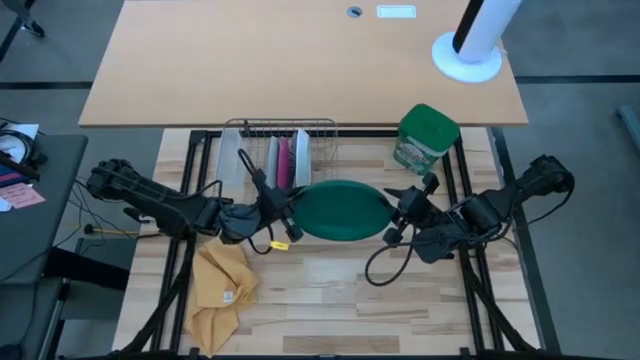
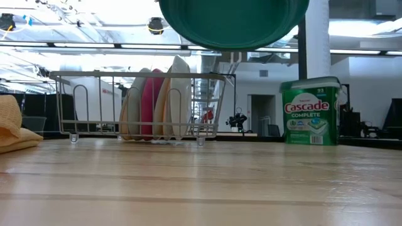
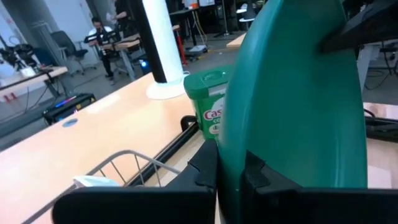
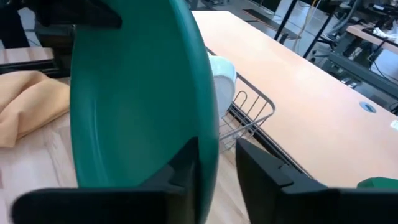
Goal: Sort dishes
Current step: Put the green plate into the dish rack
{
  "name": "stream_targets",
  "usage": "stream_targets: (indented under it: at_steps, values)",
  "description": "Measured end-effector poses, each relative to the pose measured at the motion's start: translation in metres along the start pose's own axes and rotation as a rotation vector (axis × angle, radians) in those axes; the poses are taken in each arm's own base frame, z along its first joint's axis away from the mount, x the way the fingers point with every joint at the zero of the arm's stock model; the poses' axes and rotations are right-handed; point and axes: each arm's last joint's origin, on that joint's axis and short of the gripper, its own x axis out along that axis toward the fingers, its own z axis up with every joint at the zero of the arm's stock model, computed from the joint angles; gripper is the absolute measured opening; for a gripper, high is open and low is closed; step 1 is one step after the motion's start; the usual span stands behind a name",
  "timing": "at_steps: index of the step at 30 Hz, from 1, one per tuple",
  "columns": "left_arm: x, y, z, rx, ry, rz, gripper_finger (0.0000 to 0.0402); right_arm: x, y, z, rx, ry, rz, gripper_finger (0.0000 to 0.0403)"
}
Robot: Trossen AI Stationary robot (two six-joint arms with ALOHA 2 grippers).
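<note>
Dark green plate [image 1: 340, 209] held in the air above the middle of the bench [image 1: 330, 300], between 2 arms, just in front of the wire dish rack [image 1: 282, 152]. Left end effector [image 1: 287, 213] is closed on the plate's left rim; in the left wrist view its fingers [image 3: 205, 171] clamp the rim [image 3: 230, 180] on both sides. Right end effector [image 1: 400, 208] sits at the plate's right rim, its jaws parted: in the right wrist view a gap separates 1 finger [image 4: 261, 165] from the rim. The rack, at the bench's back edge, holds several upright plates, among them a magenta-pink plate [image 2: 151, 103] between pale ones. A green Cascade canister [image 1: 426, 138] stands at the back right corner. A yellow cloth [image 1: 222, 285] lies near the front left corner.
</note>
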Motion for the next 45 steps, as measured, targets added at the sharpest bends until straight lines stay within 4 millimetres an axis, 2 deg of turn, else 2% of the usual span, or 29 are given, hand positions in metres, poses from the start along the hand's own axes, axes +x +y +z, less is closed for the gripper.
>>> stream_targets:
  at_steps: [8, 16, 21, 26, 29, 35, 45]
  values:
    - [-0.007, 0.0, 0.004, 0.078, -0.016, -0.019, 0.0004, -0.013, 0.0, 0.006, -0.008, -0.015, 0.037, 0.0172]
    - [-0.031, 0.005, 0.015, 0.101, -0.055, -0.078, 0.0006, -0.035, 0.002, 0.013, -0.01, -0.041, 0.116, 0.0223]
    - [-0.043, 0.002, 0.017, 0.201, -0.074, -0.095, 0.0008, -0.049, 0.003, 0.011, -0.063, -0.045, 0.165, 0.0226]
    - [-0.054, -0.009, 0.011, 0.461, -0.086, -0.187, 0.0008, -0.061, -0.001, 0.009, -0.119, -0.057, 0.181, 0.0226]
    - [-0.06, -0.009, 0.012, 0.558, -0.1, -0.161, 0.0008, -0.065, 0.0, 0.006, -0.142, -0.052, 0.2, 0.0226]
    - [-0.074, -0.014, 0.018, 0.58, -0.136, -0.114, 0.0008, -0.07, -0.002, 0.006, -0.143, -0.056, 0.219, 0.0226]
    - [-0.094, -0.017, 0.032, 0.484, -0.202, -0.078, 0.0008, -0.079, -0.001, 0.003, -0.154, -0.059, 0.265, 0.0226]
